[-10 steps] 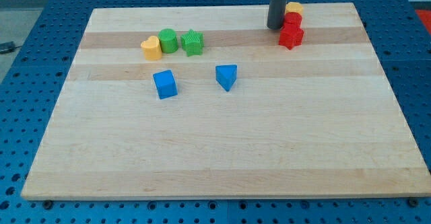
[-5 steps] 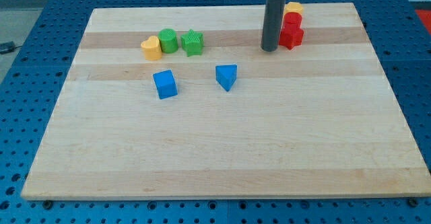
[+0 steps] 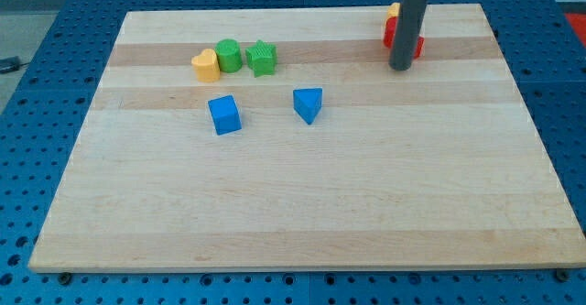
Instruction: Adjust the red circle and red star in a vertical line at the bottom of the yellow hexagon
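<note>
The yellow hexagon (image 3: pixel 393 11) sits near the view's top right of the wooden board (image 3: pixel 302 204), mostly hidden by my rod. The red circle (image 3: pixel 389 32) lies just below it, with only its left side showing. The red star (image 3: pixel 420 46) is below that, showing only at the rod's right. My tip (image 3: pixel 401 68) rests on the board just below the red star, and the rod crosses in front of all three blocks.
A yellow heart (image 3: pixel 205 65), a green circle (image 3: pixel 229 56) and a green star (image 3: pixel 262 58) stand in a row at the view's upper left. A blue cube (image 3: pixel 224 114) and a blue triangle (image 3: pixel 309 104) lie below them.
My tip moved from the left of the red blocks downward, then right, to just below the red star. The rod now covers much of the red blocks and the hexagon.
</note>
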Controlling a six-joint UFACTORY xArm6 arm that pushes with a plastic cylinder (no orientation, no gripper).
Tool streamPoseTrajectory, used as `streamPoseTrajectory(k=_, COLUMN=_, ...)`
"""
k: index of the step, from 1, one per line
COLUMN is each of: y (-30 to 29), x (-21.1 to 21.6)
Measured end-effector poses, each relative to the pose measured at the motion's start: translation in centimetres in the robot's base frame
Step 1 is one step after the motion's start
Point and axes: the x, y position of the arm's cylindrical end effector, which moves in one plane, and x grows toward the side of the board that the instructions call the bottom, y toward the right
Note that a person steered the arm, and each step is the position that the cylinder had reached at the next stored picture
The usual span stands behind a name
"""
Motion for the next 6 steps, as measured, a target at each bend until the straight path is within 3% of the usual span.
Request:
streamPoseTrajectory(k=5, y=-1.9, x=-0.8)
streamPoseTrajectory(k=6, y=-2.4, x=0.9)
